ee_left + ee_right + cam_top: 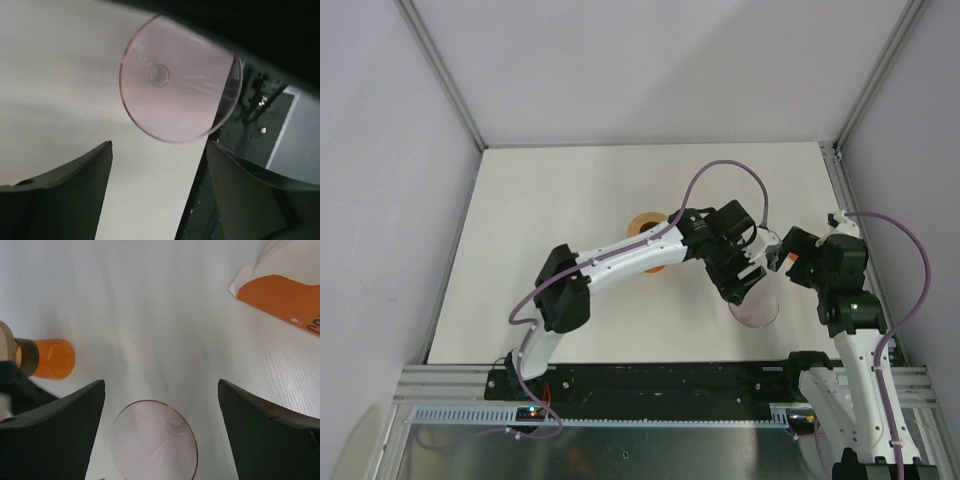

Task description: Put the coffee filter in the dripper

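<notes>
The dripper [754, 309] is a clear, pinkish cone standing on the white table near its front right. It also shows as the dripper [180, 85] and the dripper [155, 442]. My left gripper [744, 284] hangs just over its far-left side, and my left gripper [159, 150] is open with only table between the fingers. My right gripper [775, 262] is to the dripper's right, and my right gripper [161, 385] is open and empty above its rim. A white, curved-edged paper sheet [292, 254], seemingly the coffee filter, lies against the orange packet. I see no paper in the dripper.
An orange packet [280, 295] lies further right on the table, and a small orange cup [50, 359] stands well to the left. My left forearm [630, 255] covers part of the cup from above, and my right gripper covers most of the packet. The table's front edge [197, 200] runs close to the dripper.
</notes>
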`<act>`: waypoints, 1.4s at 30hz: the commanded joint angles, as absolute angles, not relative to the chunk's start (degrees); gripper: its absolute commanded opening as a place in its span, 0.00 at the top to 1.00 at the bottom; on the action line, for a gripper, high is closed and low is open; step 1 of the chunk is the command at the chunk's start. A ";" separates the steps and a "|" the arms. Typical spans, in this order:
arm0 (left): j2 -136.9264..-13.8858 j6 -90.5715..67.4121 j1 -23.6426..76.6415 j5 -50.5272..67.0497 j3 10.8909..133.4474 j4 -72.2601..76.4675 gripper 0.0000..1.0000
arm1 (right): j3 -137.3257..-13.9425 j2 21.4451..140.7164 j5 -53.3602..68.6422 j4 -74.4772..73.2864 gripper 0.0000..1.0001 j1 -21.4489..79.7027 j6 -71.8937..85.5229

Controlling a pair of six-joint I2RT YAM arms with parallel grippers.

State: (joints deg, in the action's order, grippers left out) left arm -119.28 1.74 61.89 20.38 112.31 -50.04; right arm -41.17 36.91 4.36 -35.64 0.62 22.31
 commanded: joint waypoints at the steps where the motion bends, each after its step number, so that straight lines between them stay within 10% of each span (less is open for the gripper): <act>1: -122.42 -1.39 62.35 19.84 117.29 -49.23 0.20 | -43.85 35.51 5.62 -36.18 0.01 0.70 20.73; 12: -126.21 -3.19 62.49 17.84 117.50 -47.92 0.39 | -43.81 34.45 -1.60 -39.33 0.01 0.53 20.14; 28: -126.93 -4.44 62.50 21.37 113.88 -46.95 0.98 | -43.81 32.14 -4.62 -39.43 0.01 -3.77 19.77; 42: -120.53 -3.95 60.79 23.16 112.35 -46.92 1.00 | -43.86 28.69 12.64 -36.58 0.01 -3.79 13.58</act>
State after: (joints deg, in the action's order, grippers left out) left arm -126.61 -3.66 62.08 21.41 113.95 -47.46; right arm -41.39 30.61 2.04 -39.38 -3.64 17.72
